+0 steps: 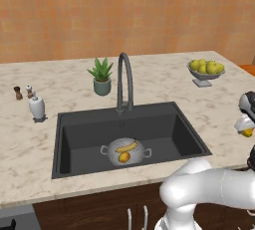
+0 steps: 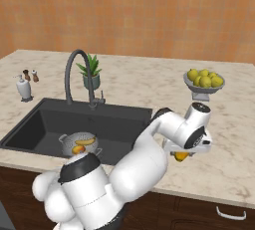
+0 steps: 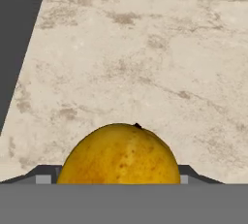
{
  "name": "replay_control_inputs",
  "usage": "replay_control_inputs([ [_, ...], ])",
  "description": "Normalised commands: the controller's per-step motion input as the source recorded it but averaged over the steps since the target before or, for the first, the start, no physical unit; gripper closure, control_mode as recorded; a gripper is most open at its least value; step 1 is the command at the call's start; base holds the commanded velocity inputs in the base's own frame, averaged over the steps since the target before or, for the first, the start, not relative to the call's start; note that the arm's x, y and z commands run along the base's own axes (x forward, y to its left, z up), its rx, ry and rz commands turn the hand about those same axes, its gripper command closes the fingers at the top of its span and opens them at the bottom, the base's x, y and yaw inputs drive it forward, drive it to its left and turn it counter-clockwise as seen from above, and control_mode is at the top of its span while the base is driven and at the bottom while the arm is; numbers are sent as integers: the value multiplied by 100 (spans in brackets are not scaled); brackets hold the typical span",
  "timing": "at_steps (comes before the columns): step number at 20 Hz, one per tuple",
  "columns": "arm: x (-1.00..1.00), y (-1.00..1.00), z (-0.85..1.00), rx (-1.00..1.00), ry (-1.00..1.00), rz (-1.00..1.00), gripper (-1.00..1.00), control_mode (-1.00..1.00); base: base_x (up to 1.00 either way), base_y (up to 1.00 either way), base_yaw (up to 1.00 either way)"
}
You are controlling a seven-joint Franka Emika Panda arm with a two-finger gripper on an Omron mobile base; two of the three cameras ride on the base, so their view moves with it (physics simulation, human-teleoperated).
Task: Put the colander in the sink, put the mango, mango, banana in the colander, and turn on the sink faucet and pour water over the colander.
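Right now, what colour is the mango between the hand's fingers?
Yellow-orange with small brown speckles; the mango shows best in the hand view.

a rendered home kitchen. pale marbled stone counter (image 1: 164, 79) along an orange wall (image 1: 124, 10), dark wood cabinet fronts (image 2: 209, 211) below with a metal pull. dark grey sink (image 1: 164, 119) sunk into the counter, gooseneck faucet (image 1: 125, 77) at its far edge. far left: soap dispenser (image 1: 36, 107), salt and pepper shakers (image 1: 23, 92). potted plant (image 1: 101, 76) behind the faucet. footed bowl of yellow-green fruit (image 1: 205, 70) far right.
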Motion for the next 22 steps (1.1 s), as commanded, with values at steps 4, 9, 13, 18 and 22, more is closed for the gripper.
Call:
replay_control_inputs([
  [4,4,100,47,1,-16,17,100,-100,0,0,0],
  [9,22,100,4,11,-4,28,100,-100,0,0,0],
  [13,51,100,0,16,0,34,100,-100,0,0,0],
  [18,64,99,0,14,-3,34,100,-100,0,0,0],
  [22,52,100,0,8,-3,34,100,-100,0,0,0],
])
